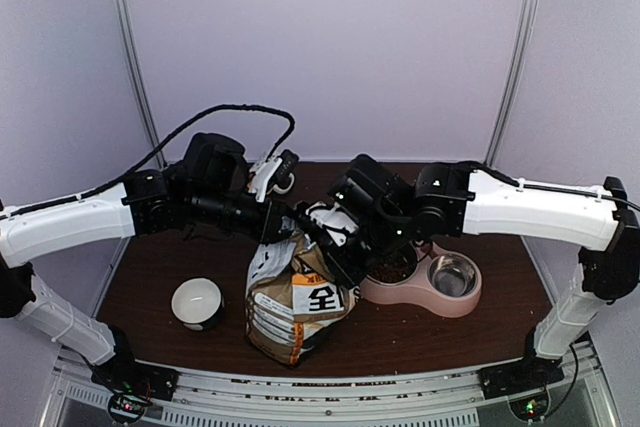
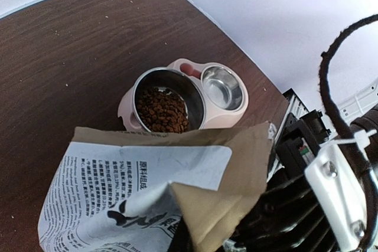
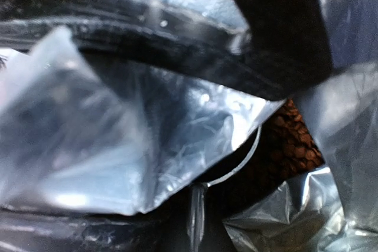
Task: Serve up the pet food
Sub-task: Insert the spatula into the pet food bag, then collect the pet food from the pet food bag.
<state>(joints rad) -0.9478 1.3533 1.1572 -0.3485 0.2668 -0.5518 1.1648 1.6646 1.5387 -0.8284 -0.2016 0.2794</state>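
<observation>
pet food (image 2: 162, 109): brown kibble piled in one steel cup of the pink double bowl (image 2: 127, 109), the cup on the bag's side. It covers the bottom, not up to the rim. The right wrist cam also shows more kibble deep inside the bag, past the silver lining.
other steel cup (image 2: 222, 87): bare shiny metal, just beside the filled one.
bag (image 1: 295, 312): standing on the table right up against the pink bowl's left end. Its top is crumpled and pulled open, and it's a bit slumped.
left gripper (image 1: 283, 222): at the bag's top edge on the left side, pinched onto the folded paper flap as far as I can see.
right gripper (image 1: 338, 252): shoved into the bag mouth from the right. Honestly can't tell if the fingers are spread or pressed together, it's all dark blur and foil.
white bowl (image 1: 197, 302): off to the left of the bag, on its own.
table (image 1: 150, 277): dark brown wood, with a few crumbs scattered around.
</observation>
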